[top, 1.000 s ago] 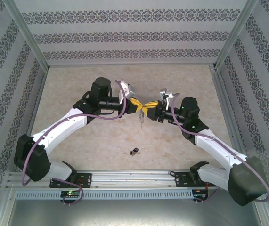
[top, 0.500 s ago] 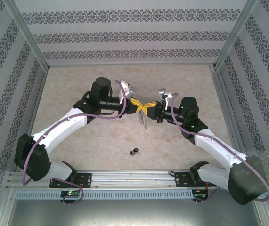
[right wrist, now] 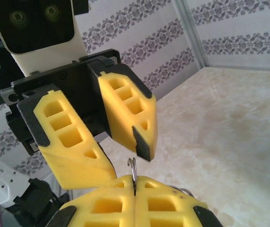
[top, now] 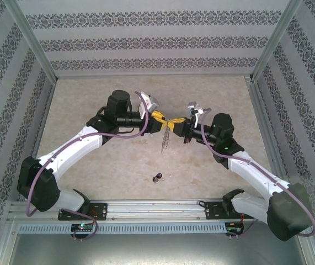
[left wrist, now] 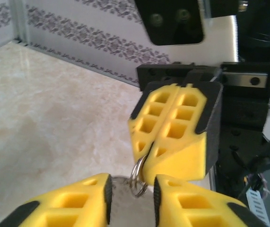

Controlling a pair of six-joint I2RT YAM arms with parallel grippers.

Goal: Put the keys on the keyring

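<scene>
The two arms meet above the middle of the worktop, with their end effectors tip to tip. The right end effector is closed: in the right wrist view its two yellow fingers are pressed together, and a thin wire ring of the keyring stands up out of the seam between them. So the right end effector is gripping the keyring at this small ring.

The left end effector is open. In the left wrist view its two fingers stand apart with a clear gap, and the small ring sits in front of this gap, just beyond the fingertips. I cannot tell if the left fingers touch the ring. From the right wrist view the left fingers are also spread, one on each side, with the ring just below their tips.

In the top view, the rest of the keyring hangs down from the point where the two end effectors meet, as a thin grey strip with a jagged edge, a little tilted and above the worktop surface.

The key lies alone on the worktop, well apart from both end effectors, on the near side of them toward the arm bases. It has a black head, and nothing touches it.
</scene>
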